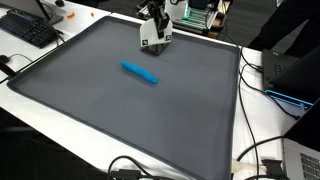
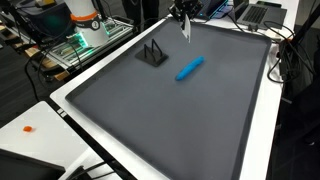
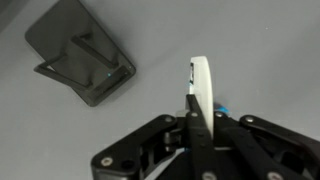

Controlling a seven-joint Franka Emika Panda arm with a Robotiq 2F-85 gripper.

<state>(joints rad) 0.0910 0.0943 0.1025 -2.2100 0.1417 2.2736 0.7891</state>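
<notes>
My gripper [image 3: 200, 112] is shut on a thin white flat object [image 3: 203, 88], held edge-on and upright between the fingers. In both exterior views the gripper [image 1: 153, 28] [image 2: 184, 14] hangs above the far part of a grey mat [image 1: 120, 110] [image 2: 170, 120], with the white object [image 1: 149, 38] [image 2: 186, 29] pointing down, clear of the mat. A black angled stand [image 2: 152, 54] [image 3: 82, 58] sits on the mat close beside the gripper. A blue marker [image 1: 140, 72] [image 2: 189, 68] lies flat on the mat, a little nearer the middle.
A black keyboard [image 1: 30, 28] lies off the mat's corner. Cables [image 1: 262, 150] and dark equipment [image 1: 290, 70] run along one side. A laptop [image 2: 258, 12] and a green-lit device [image 2: 85, 42] stand past the mat's edges. A small orange item [image 2: 26, 128] lies on the white table.
</notes>
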